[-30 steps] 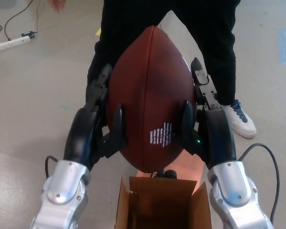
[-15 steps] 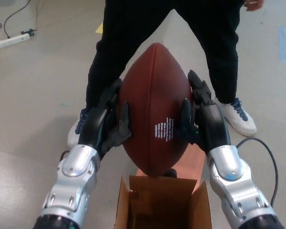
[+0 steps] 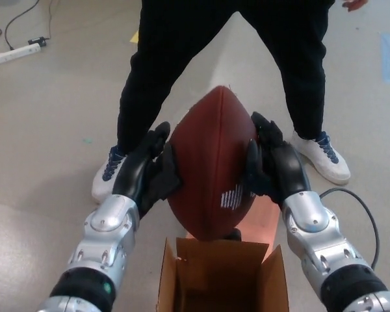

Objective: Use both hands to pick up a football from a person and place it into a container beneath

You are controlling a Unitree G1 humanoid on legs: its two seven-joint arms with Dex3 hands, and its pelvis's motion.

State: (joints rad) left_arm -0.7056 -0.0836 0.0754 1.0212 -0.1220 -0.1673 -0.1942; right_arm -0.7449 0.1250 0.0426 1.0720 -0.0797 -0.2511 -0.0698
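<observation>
There is a single view, taken from the robot's head and tilted steeply down over its own forearms to the floor [image 3: 45, 130] in front. It sits close: the left hand [image 3: 146, 172] and right hand [image 3: 273, 166], pressed to the sides of the football [image 3: 211, 162], fill the middle, and the open cardboard box [image 3: 221, 276] is cut off by the bottom edge. Facing forward, the camera takes in only the legs [image 3: 156, 71], shoes and part of a hand of the person standing opposite. No second view shares the scene.
</observation>
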